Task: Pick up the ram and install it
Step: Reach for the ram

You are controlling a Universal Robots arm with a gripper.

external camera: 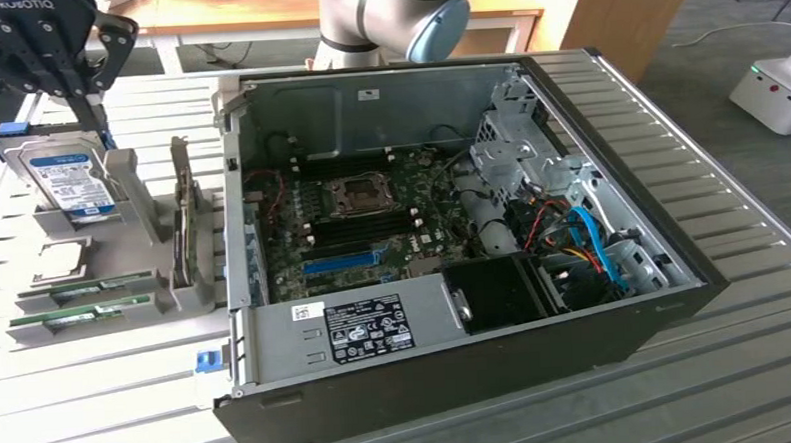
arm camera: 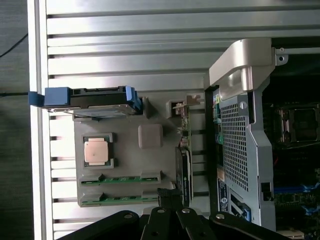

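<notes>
Your claw (external camera: 69, 86) hangs upper left in the exterior view, its width impossible to tell, and the ram (external camera: 82, 315) sits on edge in the grey holder (external camera: 53, 337) at lower left; it is probably light, stiff and brittle, so pinch its long edges.

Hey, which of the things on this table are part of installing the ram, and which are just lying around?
Job: gripper, ram, open computer case, motherboard.
Lying about: hard drive, processor chip, second green stick, upright card, grey holder.
</notes>
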